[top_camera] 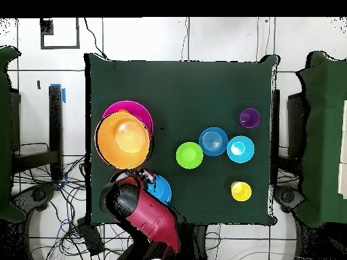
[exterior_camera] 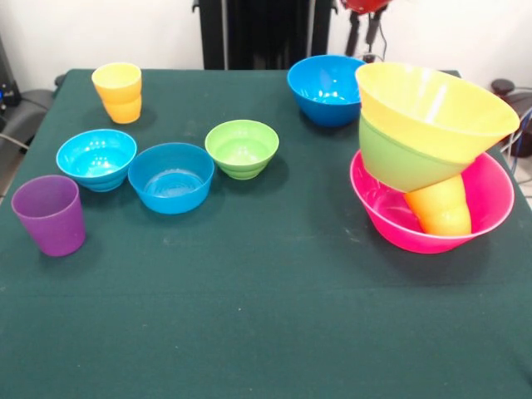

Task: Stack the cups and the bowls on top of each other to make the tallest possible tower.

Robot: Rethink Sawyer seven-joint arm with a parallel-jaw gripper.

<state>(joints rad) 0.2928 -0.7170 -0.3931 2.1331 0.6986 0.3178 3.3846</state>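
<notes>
The tower stands at the right: a large pink bowl (exterior_camera: 490, 208) holds an upturned orange cup (exterior_camera: 442, 209), with a green bowl (exterior_camera: 397, 162) and a large yellow bowl (exterior_camera: 432, 106) on it, both tilted. From overhead the yellow bowl (top_camera: 123, 140) covers most of the pink bowl (top_camera: 132, 105). My gripper (exterior_camera: 363, 50) hangs at the top edge, above and behind the tower, open and empty. Loose on the cloth are a yellow cup (exterior_camera: 117, 91), a purple cup (exterior_camera: 50, 214), a cyan bowl (exterior_camera: 96, 158), a small blue bowl (exterior_camera: 170, 176), a small green bowl (exterior_camera: 242, 148) and a medium blue bowl (exterior_camera: 327, 87).
The green table cloth (exterior_camera: 266, 316) ends close to the tower's right side. My red arm (top_camera: 146, 213) reaches in over the medium blue bowl (top_camera: 161, 189). The overhead view shows chairs and cables around the table.
</notes>
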